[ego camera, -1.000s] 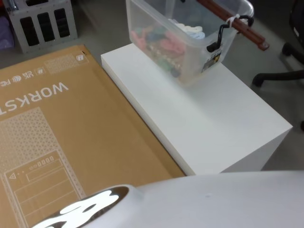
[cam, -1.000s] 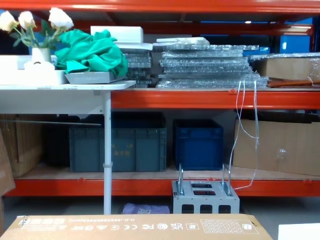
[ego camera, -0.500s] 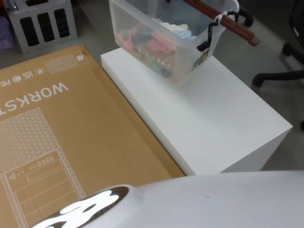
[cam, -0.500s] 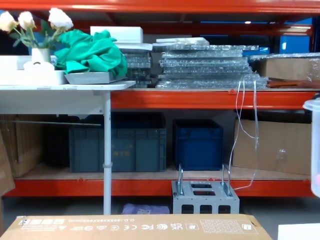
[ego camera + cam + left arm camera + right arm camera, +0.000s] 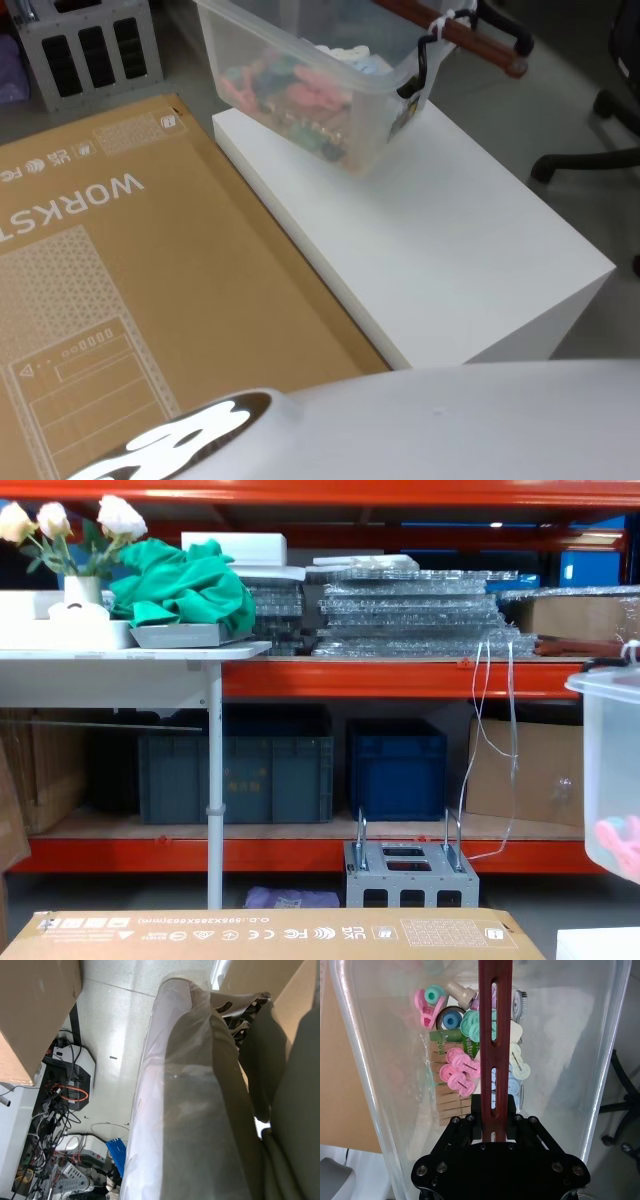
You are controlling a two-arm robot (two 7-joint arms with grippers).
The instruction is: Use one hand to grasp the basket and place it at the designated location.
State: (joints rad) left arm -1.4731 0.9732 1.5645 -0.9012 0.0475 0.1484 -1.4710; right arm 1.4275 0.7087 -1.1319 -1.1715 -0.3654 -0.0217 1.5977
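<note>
The basket (image 5: 300, 70) is a translucent plastic bin holding coloured pegs and small items. It hangs in the air over the far left corner of the white box (image 5: 430, 250), tilted. Its dark red-brown handle bar (image 5: 480, 42) runs across the top, tied with a white zip tie and black clips. In the right wrist view my right gripper (image 5: 493, 1112) is shut on the handle bar (image 5: 495, 1035), with the basket's inside (image 5: 395, 1060) below it. The basket's side (image 5: 612, 770) enters the chest view at the right edge, above the white box (image 5: 600, 945).
A large brown cardboard carton (image 5: 120, 280) lies flat beside the white box on the left. A grey perforated metal box (image 5: 85, 45) stands on the floor behind it. An office chair base (image 5: 600, 150) is at the right. Orange shelving with blue crates (image 5: 395, 770) stands behind.
The basket has moved to the left, held by the right gripper. It has come into the chest view from the right edge.
</note>
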